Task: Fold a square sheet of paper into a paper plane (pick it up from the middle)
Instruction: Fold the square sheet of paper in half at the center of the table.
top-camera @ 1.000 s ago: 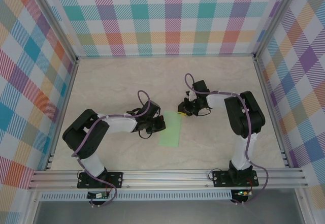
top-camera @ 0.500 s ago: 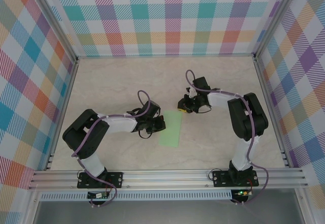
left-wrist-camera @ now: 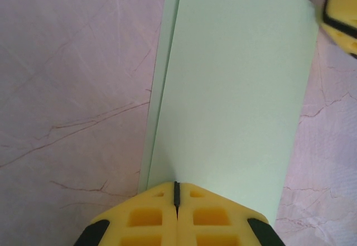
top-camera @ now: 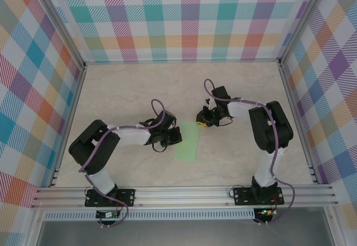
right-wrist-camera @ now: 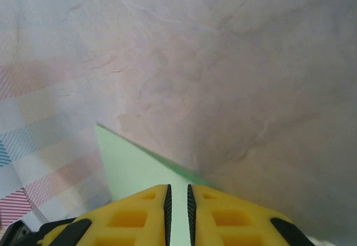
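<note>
Green paper (top-camera: 187, 143) folded in half, flat on the tabletop (top-camera: 139, 90). Left hand (left-wrist-camera: 176, 193) shut tight, pressing on top of it (right hand (right-wrist-camera: 177, 193) nearly clenched, at a corner).

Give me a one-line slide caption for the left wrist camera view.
Left gripper pressing shut fingertips on the folded green paper on the marble-patterned table.

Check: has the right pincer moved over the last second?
Barely: the right pincer sits at the same far corner of the green paper; only its wrist turned slightly.
</note>
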Action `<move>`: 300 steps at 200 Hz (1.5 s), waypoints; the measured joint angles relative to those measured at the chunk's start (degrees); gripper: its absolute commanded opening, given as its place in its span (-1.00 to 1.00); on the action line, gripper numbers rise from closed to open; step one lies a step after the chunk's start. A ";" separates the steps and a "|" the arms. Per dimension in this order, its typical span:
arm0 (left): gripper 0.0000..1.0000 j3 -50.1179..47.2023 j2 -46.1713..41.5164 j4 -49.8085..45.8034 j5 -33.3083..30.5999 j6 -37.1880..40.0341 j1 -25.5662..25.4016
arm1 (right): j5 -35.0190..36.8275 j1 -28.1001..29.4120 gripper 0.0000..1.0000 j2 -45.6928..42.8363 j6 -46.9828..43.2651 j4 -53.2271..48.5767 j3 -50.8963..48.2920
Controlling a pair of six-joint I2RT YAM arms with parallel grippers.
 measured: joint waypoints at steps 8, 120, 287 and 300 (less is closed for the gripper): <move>-1.00 0.00 0.00 0.00 0.00 0.02 0.00 | -0.02 0.00 -0.61 -2.16 0.09 -0.09 -0.48; -1.00 0.00 0.00 0.00 0.00 0.02 0.00 | -1.97 15.13 -0.59 -23.76 10.93 11.34 -27.08; -0.94 0.76 -0.46 -2.45 0.59 -0.11 0.00 | 7.34 19.43 -0.34 -29.51 10.10 1.44 -28.41; -0.75 0.79 -1.66 -4.48 0.76 -0.28 0.00 | 11.58 19.43 -0.19 -32.98 10.14 -2.29 -26.86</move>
